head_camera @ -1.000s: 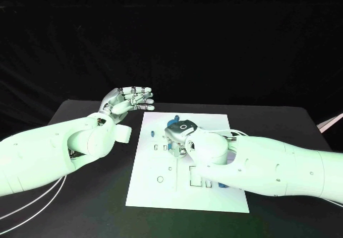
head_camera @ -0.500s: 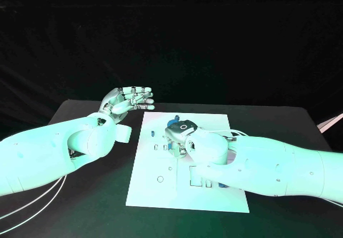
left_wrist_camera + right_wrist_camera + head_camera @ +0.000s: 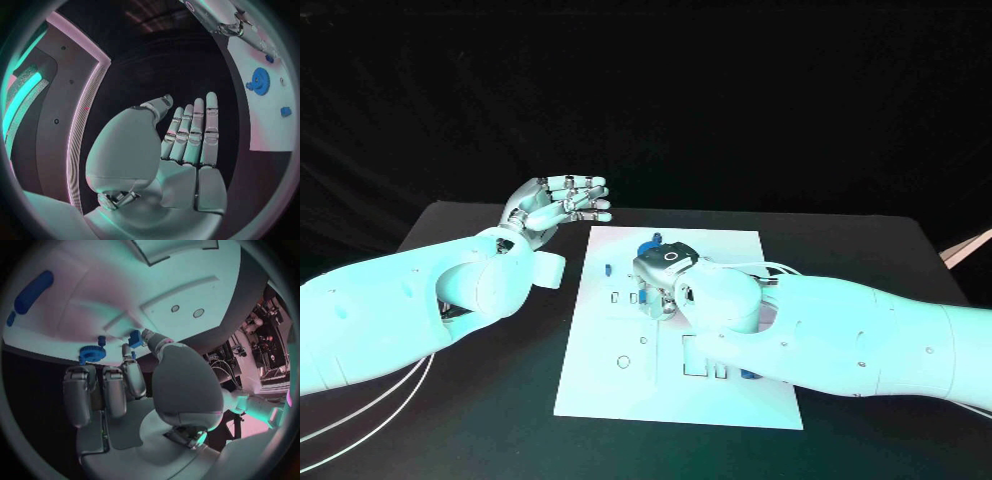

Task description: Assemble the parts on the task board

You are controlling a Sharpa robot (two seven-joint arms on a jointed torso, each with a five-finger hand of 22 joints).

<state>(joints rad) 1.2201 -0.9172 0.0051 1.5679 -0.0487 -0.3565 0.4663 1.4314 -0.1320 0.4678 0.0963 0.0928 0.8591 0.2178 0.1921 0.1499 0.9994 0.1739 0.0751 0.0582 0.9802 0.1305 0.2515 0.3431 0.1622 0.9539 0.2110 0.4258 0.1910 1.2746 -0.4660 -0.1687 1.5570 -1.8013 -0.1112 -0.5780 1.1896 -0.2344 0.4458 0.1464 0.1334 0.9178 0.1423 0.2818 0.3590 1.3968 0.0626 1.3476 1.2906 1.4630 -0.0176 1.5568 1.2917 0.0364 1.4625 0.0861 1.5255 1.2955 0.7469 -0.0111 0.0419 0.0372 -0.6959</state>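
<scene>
My right robot hand (image 3: 134, 385) pinches a small blue block (image 3: 135, 338) between thumb and fingertip, low over the upper middle of the white board (image 3: 733, 400); I judge the step is seating it, so I should lower it straight and square, avoiding the blue gear (image 3: 92, 353) just beside it. Its long axis I cannot tell, as so little of it shows. My left robot hand (image 3: 557, 205) is raised at the upper left of the head view, open-palmed and empty.
</scene>
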